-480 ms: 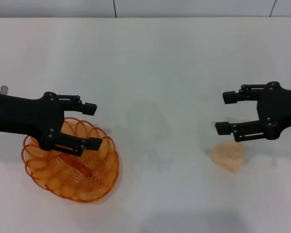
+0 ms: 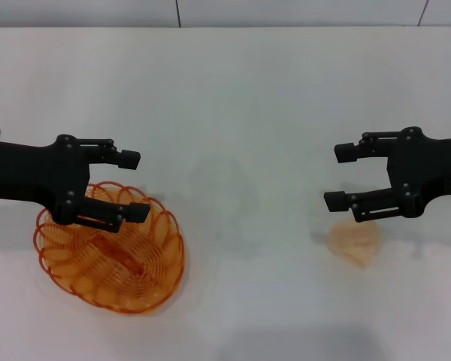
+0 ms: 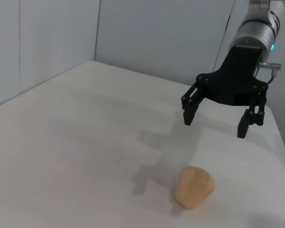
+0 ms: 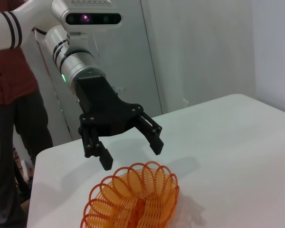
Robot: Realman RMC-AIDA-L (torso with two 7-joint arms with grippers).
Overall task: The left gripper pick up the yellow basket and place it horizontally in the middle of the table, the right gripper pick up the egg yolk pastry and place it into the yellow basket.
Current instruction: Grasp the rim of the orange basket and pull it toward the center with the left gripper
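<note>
Here the yellow basket [image 2: 110, 253] sits on the white desk [image 2: 240, 105] at the near left, resting flat with its scalloped rim up and its coiled base showing through the wire loops. The left gripper [image 2: 134, 185] hangs above the basket's far side, its jaws spread wide, one finger over the desk just beyond the rim and the other over the basket's inner loops; in the right wrist view the same left gripper [image 4: 130, 152] is clearly raised off the yellow basket [image 4: 133, 197], with a gap between the fingertips and the wire. It holds nothing.

Over on the right, the egg yolk pastry [image 2: 355, 242] lies on the desk toward the near side, well apart from the basket. The right gripper [image 2: 337, 177] hovers just beyond it and well higher, jaws spread and empty, the nearer finger well clear of the pastry. From the left wrist view, the right gripper [image 3: 217, 124] is plainly above the desk, with the egg yolk pastry [image 3: 194, 187] lying apart from it and untouched. A person in a red shirt [image 4: 7, 80] stands beyond the desk's left end.
</note>
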